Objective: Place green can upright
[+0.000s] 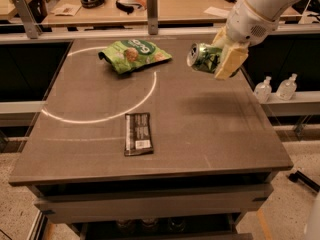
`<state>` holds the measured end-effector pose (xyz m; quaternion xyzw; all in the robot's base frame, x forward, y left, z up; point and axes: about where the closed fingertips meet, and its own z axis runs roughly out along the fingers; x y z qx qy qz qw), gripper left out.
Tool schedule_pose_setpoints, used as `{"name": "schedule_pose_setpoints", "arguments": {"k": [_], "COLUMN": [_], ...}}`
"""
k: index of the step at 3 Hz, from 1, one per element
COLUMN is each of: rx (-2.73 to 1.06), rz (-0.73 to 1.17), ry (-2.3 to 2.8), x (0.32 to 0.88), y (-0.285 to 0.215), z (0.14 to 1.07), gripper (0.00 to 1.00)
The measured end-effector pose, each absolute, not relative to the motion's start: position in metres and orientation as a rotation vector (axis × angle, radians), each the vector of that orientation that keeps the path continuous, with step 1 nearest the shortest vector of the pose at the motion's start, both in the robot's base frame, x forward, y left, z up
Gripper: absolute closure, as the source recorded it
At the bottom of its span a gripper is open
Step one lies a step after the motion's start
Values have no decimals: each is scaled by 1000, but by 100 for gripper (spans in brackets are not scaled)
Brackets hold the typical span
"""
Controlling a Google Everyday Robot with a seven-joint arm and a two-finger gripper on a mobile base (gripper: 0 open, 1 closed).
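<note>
The green can (pixel 201 57) is held in the air above the right part of the table (pixel 210 129), lying on its side with its silver top facing left. My gripper (pixel 221 55) is shut on the can, its pale fingers (pixel 229 62) clamped around the can's body. The white arm comes down from the upper right. A soft shadow lies on the table below the can.
A crinkled green snack bag (pixel 132 54) lies at the back middle of the table. A dark wrapped bar (pixel 138 133) lies near the front middle. Two small clear bottles (pixel 275 88) stand on a ledge to the right. A cluttered desk is behind.
</note>
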<state>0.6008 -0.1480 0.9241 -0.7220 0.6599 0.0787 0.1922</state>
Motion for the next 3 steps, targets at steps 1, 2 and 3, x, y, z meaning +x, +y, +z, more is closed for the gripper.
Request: {"name": "schedule_pose_setpoints", "arguments": {"k": [1, 2, 3], "rx": [-1907, -1798, -1690], "rz": [429, 654, 820], "ry": [1710, 1564, 1459], "x": [599, 593, 588], "y": [-151, -138, -126], "z": [935, 947, 960], "gripper": [100, 100, 100]}}
